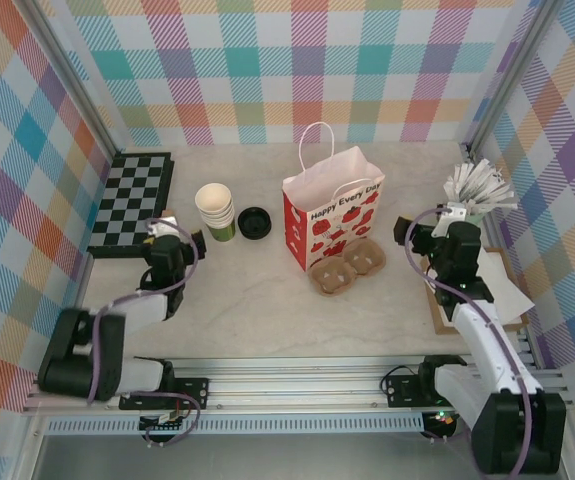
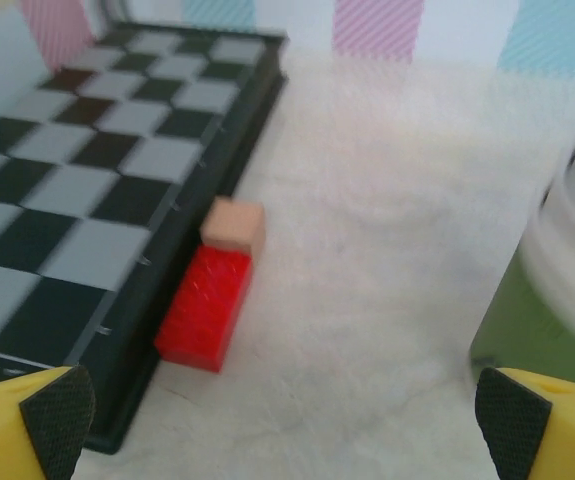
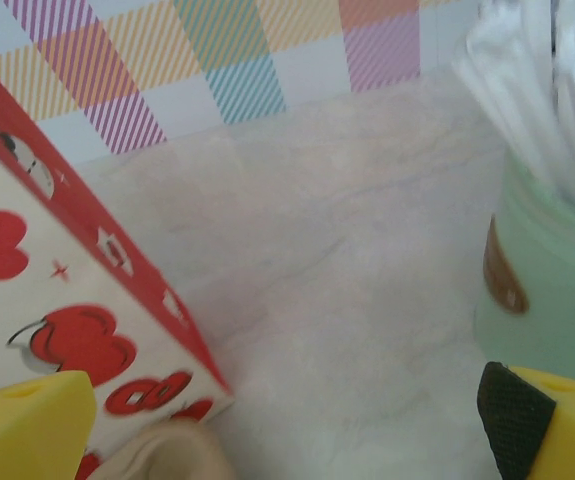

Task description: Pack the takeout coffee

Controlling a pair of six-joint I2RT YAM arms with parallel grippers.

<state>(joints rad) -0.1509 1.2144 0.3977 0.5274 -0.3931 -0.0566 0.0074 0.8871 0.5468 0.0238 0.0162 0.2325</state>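
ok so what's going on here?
Nothing is picked up yet. The left gripper and right gripper are both open and empty, low over the table. A black cup lid lies between the stack of cups and the paper bag, which is upright with its mouth open. The coffee is not in the bag.

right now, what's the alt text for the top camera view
A white paper bag with a red fruit print stands mid-table, a cardboard cup tray at its near side. Left of it sit a black cup lid, a stack of cups and a chessboard.
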